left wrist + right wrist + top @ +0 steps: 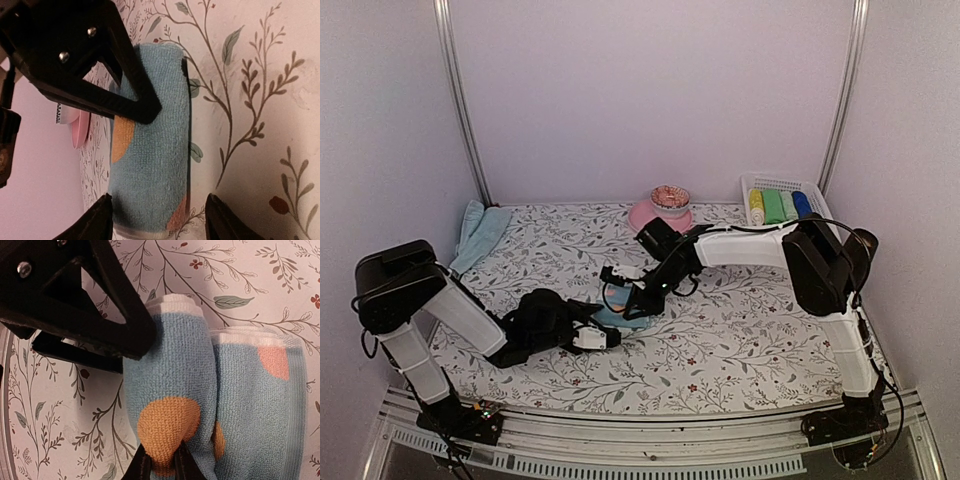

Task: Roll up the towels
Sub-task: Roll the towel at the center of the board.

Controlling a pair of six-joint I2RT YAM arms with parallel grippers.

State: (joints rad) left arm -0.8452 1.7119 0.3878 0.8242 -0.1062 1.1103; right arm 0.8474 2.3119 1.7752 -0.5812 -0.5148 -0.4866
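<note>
The polka-dot towel [175, 380] is pale blue terry with orange spots and a white hem. It is bunched into a thick roll with a second fold pressed alongside, and lies near the middle of the bench [740, 340]. A loosely folded teal towel [480, 232] lies flat at the far left corner, well apart from it

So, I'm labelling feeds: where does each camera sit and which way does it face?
Top external: above and behind the robot, looking down on the floral table; left arm and right arm meet at the blue towel.
Left wrist: on the left arm, facing the towel; the left gripper straddles it.
Right wrist: on the right arm, facing the towel; the right gripper pinches it.
Shared: all three show that towel; each wrist view catches the other gripper.
</note>
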